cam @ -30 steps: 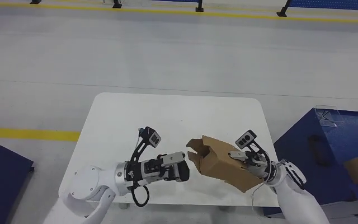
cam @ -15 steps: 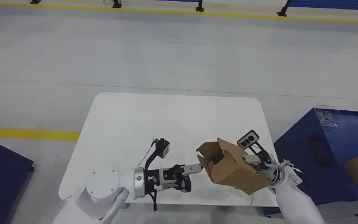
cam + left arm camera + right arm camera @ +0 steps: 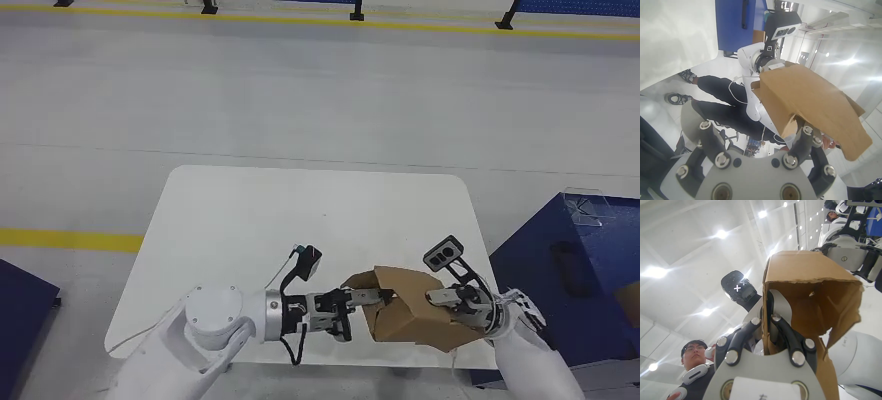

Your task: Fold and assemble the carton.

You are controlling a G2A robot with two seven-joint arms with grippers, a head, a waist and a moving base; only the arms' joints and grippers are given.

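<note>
Cardboard, likely light and easily creased, the carton [image 3: 415,315] hangs over the table's [image 3: 250,220] near corner, right gripper [image 3: 765,317] clamped on one wall, left gripper [image 3: 368,297] spread wide at a flap, whose stiff fold looks the safest hold.

Overhead looking down, wrists upward, sharing carton [image 3: 410,318]

Carton [image 3: 415,314] sits between left hand [image 3: 374,297] and right hand [image 3: 441,298].

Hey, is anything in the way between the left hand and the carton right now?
Nothing visible. The left hand is open at the open end of the carton, with one finger at a flap edge. The right hand grips the opposite wall.
</note>
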